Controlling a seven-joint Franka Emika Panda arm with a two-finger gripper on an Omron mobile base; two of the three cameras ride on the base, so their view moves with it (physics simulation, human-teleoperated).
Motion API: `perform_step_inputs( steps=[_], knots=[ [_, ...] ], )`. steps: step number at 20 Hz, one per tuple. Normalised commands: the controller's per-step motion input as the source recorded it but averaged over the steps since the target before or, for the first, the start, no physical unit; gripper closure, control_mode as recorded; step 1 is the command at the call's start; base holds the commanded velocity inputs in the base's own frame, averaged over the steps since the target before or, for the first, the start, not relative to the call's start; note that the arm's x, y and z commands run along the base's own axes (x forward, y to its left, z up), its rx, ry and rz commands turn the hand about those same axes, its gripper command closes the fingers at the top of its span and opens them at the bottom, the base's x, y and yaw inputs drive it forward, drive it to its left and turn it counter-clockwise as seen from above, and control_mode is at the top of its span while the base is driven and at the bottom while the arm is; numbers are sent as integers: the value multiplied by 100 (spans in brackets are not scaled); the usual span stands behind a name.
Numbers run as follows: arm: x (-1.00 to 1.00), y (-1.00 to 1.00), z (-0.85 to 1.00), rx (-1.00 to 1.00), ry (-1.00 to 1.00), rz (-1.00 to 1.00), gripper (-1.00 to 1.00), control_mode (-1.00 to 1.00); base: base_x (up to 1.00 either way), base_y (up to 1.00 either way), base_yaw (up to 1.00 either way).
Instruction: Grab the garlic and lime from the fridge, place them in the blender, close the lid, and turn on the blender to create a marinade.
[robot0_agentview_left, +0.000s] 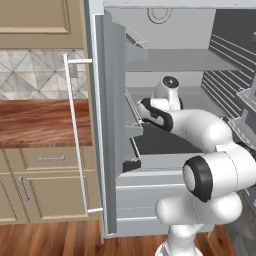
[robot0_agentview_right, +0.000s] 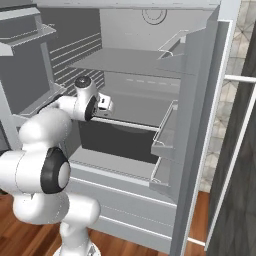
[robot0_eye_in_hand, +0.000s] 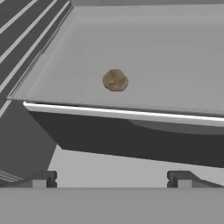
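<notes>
The fridge (robot0_agentview_left: 107, 125) stands open, with grey shelves inside (robot0_agentview_right: 140, 62). My arm reaches into it at middle-shelf height. The garlic (robot0_eye_in_hand: 115, 80), a small tan, lumpy ball, lies alone on the grey shelf (robot0_eye_in_hand: 166, 48), a short way behind its pale front rail. My gripper (robot0_eye_in_hand: 111, 179) is open, with nothing between its fingertips (robot0_eye_in_hand: 40, 178). It hangs in front of the shelf's edge and slightly above it, well short of the garlic. The hand (robot0_agentview_right: 102, 106) shows near the fridge's left side. The lime, the blender and the lid are out of view.
The left door, with its long pale handle (robot0_agentview_left: 76, 135), swings out beside a wooden counter (robot0_agentview_left: 45, 122) and beige cabinets (robot0_agentview_left: 45, 185). Door bins (robot0_agentview_right: 165, 145) jut from the right door. A dark drawer (robot0_eye_in_hand: 131, 140) sits under the shelf.
</notes>
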Motion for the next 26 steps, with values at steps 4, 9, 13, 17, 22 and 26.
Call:
perform_step_inputs(
  steps=[4, 9, 13, 17, 22, 26],
  knots=[
    [28, 0, -9, 0, 0, 0, -100, -100, 0, 0, 0],
    [20, 0, -38, 0, 0, 0, -100, -100, 0, 0, 0],
    [30, 0, -19, 0, 0, 0, -100, -100, 0, 0, 0],
    [40, 0, -8, 0, 0, 0, -100, -100, 0, 0, 0],
    [40, 0, -3, 0, 0, 0, -100, -100, 0, 0, 0],
    [41, 0, -5, 0, 0, 0, -100, -100, 0, 0, 0]
  ],
)
